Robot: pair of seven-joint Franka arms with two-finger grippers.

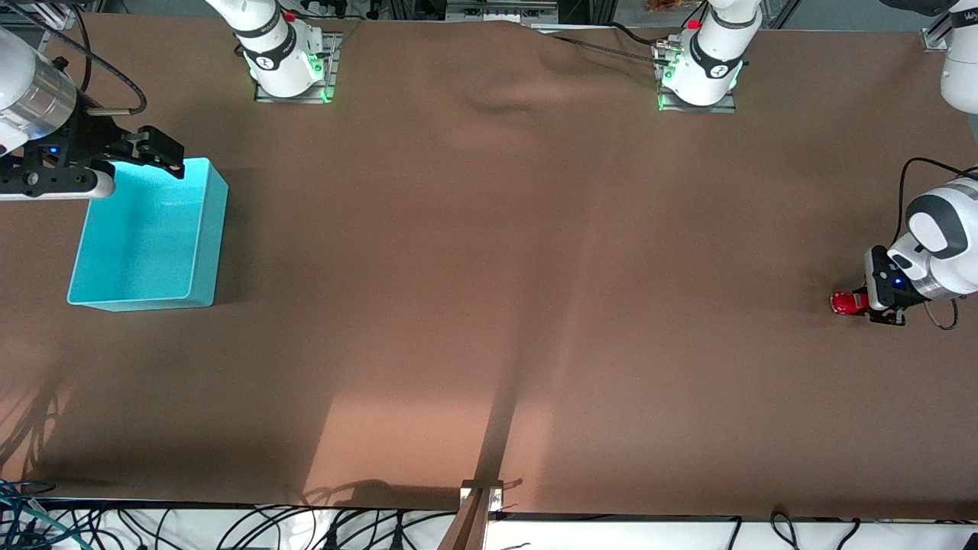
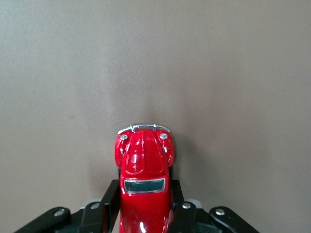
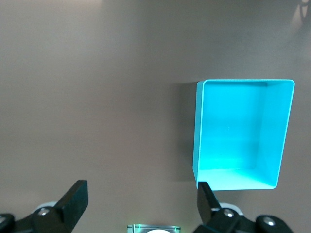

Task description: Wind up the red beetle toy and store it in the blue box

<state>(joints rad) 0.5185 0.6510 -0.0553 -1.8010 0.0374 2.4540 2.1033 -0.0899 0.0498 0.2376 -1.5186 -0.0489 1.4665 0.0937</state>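
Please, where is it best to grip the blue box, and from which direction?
Probably from above, over one long wall of the blue box: it is open-topped with thin upright walls, too wide to span. The open right gripper hangs above its rim.

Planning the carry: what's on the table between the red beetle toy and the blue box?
Nothing: bare brown table between the red beetle toy and blue box, per the front view.

You can see the left gripper (image 1: 862, 303) down low at the left arm's end of the brown table (image 1: 489, 305), touching the red beetle toy (image 1: 846, 303), while the right gripper (image 1: 157, 153) hangs over the blue box (image 1: 200, 252).
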